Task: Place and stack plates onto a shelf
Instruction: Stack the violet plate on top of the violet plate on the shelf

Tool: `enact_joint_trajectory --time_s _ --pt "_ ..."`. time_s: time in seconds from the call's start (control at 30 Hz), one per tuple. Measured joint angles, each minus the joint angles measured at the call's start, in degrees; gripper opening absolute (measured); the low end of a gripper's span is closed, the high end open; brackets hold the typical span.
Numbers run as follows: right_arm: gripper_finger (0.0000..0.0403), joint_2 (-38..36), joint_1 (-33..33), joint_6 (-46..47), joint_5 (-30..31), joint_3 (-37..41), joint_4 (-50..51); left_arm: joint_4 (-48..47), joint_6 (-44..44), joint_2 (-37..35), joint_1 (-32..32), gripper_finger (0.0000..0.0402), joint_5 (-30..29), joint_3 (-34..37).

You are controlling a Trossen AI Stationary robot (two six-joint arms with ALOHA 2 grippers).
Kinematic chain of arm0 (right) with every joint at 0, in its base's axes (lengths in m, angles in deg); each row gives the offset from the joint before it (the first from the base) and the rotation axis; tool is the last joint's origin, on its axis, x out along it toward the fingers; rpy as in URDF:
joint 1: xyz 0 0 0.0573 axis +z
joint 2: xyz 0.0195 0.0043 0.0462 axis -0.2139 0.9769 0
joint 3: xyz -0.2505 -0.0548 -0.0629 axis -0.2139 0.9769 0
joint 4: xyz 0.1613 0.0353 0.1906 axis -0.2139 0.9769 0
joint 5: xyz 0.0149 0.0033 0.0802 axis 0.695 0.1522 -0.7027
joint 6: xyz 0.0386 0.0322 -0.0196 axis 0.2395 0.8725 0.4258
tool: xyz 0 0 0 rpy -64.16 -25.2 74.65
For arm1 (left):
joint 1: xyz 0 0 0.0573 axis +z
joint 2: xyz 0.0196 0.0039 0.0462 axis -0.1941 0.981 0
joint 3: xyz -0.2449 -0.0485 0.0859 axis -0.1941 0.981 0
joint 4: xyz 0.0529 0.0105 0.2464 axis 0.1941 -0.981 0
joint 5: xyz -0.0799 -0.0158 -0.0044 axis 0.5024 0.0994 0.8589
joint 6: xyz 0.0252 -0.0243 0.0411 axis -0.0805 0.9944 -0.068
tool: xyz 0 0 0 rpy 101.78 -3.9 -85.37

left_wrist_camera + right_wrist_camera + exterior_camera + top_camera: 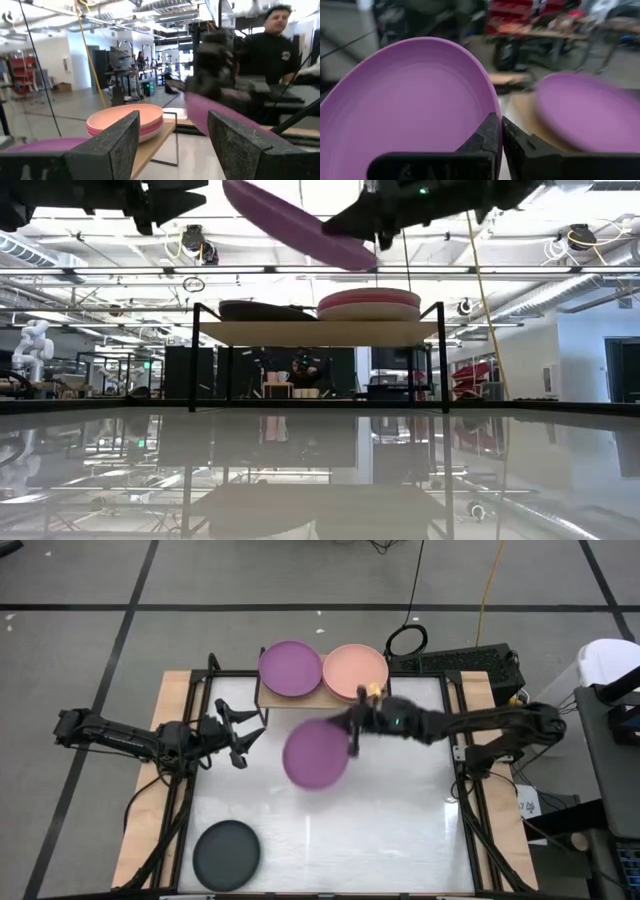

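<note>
My right gripper (pixel 352 733) is shut on a purple plate (pixel 316 753), held in the air in front of the shelf (pixel 320 332). The light-wood shelf stands at the table's far side. It carries a second purple plate (pixel 290 668) on its left half and a stack topped by a salmon pink plate (pixel 355 670) on its right half. A black plate (pixel 226 855) lies flat on the table near the front left. My left gripper (pixel 240 735) is open and empty, left of the held plate, above the table. My right gripper pinches the purple plate's rim (pixel 490 112) between its two fingers, on the plate's side toward the table's right. The fingers come from the right, about level. The plate is lifted clear, higher than the shelf top, and shows tilted in the low view (pixel 300 225).
Black frame rails (pixel 462 780) run along the table's left and right sides. A person (pixel 270 45) stands beyond the table's far right. Cables and a black box (pixel 470 665) lie behind the shelf. The white tabletop (pixel 380 830) shows bare between the held plate and the front edge.
</note>
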Motion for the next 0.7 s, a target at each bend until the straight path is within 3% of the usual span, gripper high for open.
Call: enact_joint_trajectory --time_s 0.23,0.53,0.7 --pt "0.0000 1.3 -10.8 0.1 -4.2 -8.4 0.2 0.9 0.3 0.0 0.0 0.0236 0.0 0.0" --pt "0.0000 12.9 -21.0 4.9 -11.1 -21.6 0.2 4.9 1.1 0.0 0.0 0.0236 0.6 0.0" --pt "0.0000 19.0 -24.6 7.0 -14.5 -25.0 0.4 5.6 0.0 0.0 0.0 0.0236 1.2 0.0"
